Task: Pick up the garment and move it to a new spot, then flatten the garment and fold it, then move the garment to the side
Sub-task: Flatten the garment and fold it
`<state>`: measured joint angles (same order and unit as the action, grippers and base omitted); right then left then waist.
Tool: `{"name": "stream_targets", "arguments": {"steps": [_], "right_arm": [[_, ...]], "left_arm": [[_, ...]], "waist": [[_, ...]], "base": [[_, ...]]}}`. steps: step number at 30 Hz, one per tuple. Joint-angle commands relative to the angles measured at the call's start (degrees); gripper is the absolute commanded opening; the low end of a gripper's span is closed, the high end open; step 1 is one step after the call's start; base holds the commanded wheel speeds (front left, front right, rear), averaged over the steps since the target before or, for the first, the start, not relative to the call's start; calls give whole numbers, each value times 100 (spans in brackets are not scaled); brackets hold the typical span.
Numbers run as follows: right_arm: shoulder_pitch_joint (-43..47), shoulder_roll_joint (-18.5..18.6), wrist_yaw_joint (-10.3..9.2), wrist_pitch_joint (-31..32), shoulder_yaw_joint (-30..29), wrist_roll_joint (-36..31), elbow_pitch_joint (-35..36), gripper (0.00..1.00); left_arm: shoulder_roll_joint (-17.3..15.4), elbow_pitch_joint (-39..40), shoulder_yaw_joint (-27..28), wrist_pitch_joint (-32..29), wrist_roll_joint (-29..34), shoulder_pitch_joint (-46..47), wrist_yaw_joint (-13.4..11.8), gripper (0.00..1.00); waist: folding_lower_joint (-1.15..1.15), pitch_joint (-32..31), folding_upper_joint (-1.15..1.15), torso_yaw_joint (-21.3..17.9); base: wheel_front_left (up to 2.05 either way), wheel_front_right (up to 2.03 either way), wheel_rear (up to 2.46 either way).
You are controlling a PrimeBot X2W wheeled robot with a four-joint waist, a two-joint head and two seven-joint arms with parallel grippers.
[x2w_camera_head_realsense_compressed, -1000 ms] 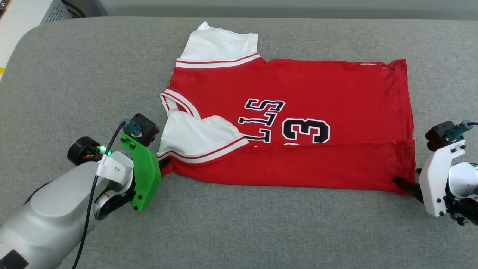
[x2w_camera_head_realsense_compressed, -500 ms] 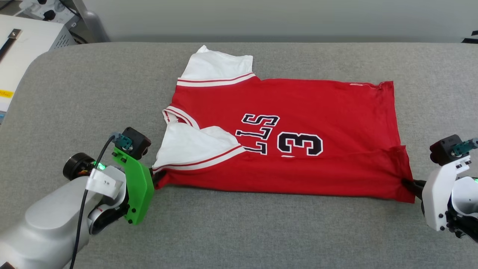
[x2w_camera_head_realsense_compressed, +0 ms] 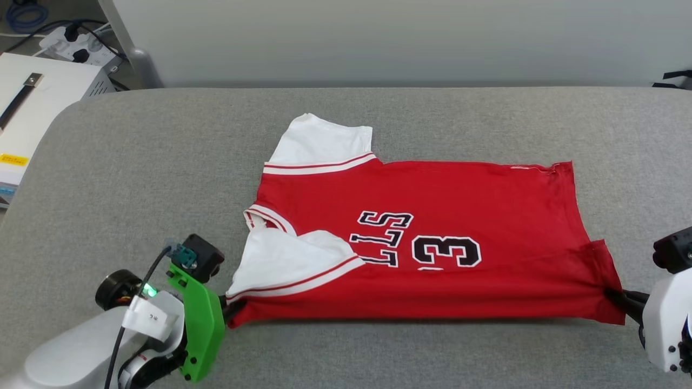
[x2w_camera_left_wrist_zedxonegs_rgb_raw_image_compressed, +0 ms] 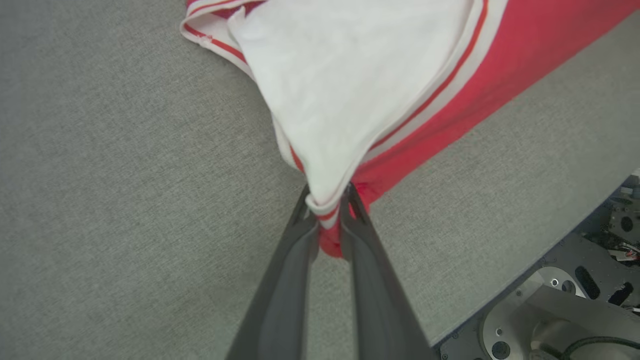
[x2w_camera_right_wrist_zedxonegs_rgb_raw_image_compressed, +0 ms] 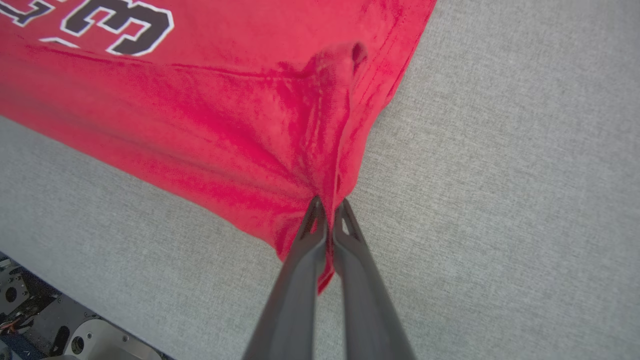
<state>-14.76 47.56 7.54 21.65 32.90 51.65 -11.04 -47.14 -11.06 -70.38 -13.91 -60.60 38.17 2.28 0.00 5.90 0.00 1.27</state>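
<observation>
- A red jersey-style T-shirt with white short sleeves and black "LLS" and "3" lettering (x2w_camera_head_realsense_compressed: pixel 432 216) lies lettering-up on a grey fabric-covered table (x2w_camera_head_realsense_compressed: pixel 162 178), collar toward the robot's left, hem toward its right.
- Its near long edge is folded over, hiding part of the lettering, and the near white sleeve rests on the red front.
- The left gripper (x2w_camera_left_wrist_zedxonegs_rgb_raw_image_compressed: pixel 328 200) has its two dark fingers clamped on the near corner at the sleeve end, with white and red cloth bunched between them.
- The right gripper (x2w_camera_right_wrist_zedxonegs_rgb_raw_image_compressed: pixel 329 202) is pinched tight on the near hem corner, and red fabric puckers toward its tips.
- A white box (x2w_camera_head_realsense_compressed: pixel 32 108) sits beyond the table's far-left corner.
</observation>
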Motion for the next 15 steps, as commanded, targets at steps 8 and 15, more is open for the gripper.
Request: {"name": "stream_targets", "arguments": {"steps": [8,15], "right_arm": [[378,-92,-5,266,-584,-87,79,0],[202,-523,-5,429,-570,-365,-327,0]], "left_arm": [[-27,142,-16,149,-62,-303,-229,0],[270,-403,19,248,-170,-290,-137,0]], "waist": [[0,173,0,-39],[0,399,0,-36]], "base": [[0,0,0],[0,0,0]]}}
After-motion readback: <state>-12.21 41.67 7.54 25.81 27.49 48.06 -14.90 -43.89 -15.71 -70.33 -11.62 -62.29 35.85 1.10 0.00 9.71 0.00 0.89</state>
